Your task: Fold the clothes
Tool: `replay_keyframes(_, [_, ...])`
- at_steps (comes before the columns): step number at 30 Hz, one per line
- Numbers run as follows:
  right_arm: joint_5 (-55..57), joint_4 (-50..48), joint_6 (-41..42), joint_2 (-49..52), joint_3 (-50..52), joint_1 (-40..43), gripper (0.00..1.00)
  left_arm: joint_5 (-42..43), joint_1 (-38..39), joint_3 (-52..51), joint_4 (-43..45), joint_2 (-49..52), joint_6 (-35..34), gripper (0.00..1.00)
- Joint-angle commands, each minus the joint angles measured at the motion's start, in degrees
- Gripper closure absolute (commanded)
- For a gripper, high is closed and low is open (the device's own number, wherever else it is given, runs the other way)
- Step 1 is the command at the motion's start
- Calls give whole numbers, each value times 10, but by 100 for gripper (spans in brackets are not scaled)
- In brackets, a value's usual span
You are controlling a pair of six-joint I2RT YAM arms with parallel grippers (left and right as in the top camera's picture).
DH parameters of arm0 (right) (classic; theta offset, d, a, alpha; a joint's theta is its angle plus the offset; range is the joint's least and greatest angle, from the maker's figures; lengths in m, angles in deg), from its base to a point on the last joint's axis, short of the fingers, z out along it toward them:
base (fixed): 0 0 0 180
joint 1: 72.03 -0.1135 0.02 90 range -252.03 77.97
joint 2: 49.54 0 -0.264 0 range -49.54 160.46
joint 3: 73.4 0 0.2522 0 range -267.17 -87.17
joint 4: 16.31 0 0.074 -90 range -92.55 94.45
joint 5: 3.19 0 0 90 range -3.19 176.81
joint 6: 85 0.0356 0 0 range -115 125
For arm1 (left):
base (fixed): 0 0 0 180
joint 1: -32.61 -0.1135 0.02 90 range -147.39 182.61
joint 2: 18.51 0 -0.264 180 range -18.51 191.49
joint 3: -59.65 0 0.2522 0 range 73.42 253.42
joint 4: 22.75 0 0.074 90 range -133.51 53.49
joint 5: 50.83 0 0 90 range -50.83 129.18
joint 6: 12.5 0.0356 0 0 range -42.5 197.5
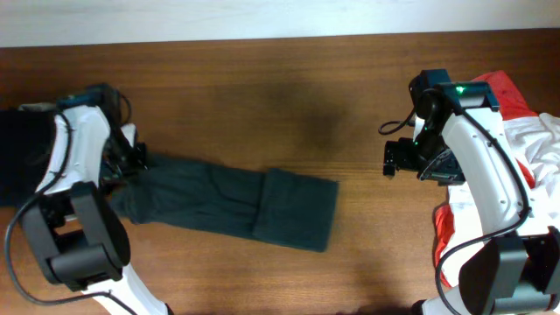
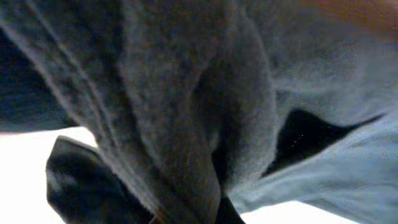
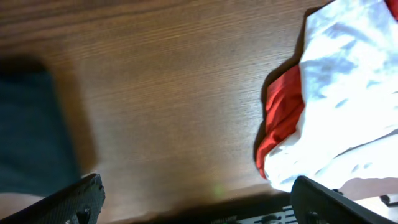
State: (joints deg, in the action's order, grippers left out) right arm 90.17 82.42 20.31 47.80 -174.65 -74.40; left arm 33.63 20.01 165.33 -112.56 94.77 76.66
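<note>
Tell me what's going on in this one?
Two robot arms are partway through folding clothes on a wooden table. A dark garment lies stretched out in a strip, its right end already folded over. The left tool is at the garment's left end; bunched fabric fills its camera, and it has the cloth gripped. The right tool hangs open and empty over bare wood, beside a crumpled red and white pile not yet folded.
</note>
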Motion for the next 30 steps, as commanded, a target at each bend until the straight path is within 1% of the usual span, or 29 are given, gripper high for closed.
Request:
replay_keyframes(1, [19,-8,-1,-2,-4,9,1,1,9,85,-72,0,-39,99])
replay_keyframes(4, [19,-8,-1,-2,-4,19,1,78,42,97,-121,0,-39,99])
replay_keyframes(7, [19,-8,-5,-2,-4,26,1,118,100,97,-132,0,-39,99])
replay_keyframes(9, [19,-7,-14,-2,-4,28,1,120,155,96,-132,0,-53,99])
replay_keyframes(14, [19,-7,-16,-2,-4,29,1,123,257,96,-129,0,-90,99])
replay_keyframes(17, [18,-7,-16,-2,-4,29,1,125,318,96,-111,0,-92,99])
replay_keyframes(18, [19,-7,-16,-2,-4,29,1,130,343,96,-99,0,-103,99])
replay_keyframes(20, [18,-7,-16,-2,-4,29,1,143,371,96,-77,0,-105,99])
replay_keyframes(23, [18,-7,-16,-2,-4,29,1,194,401,96,-46,0,-121,99])
replay_keyframes(24, [18,-7,-16,-2,-4,29,1,198,410,96,-39,0,-130,99])
replay_keyframes(30, [18,-7,-16,-2,-4,29,1,197,447,96,-34,3,-131,98])
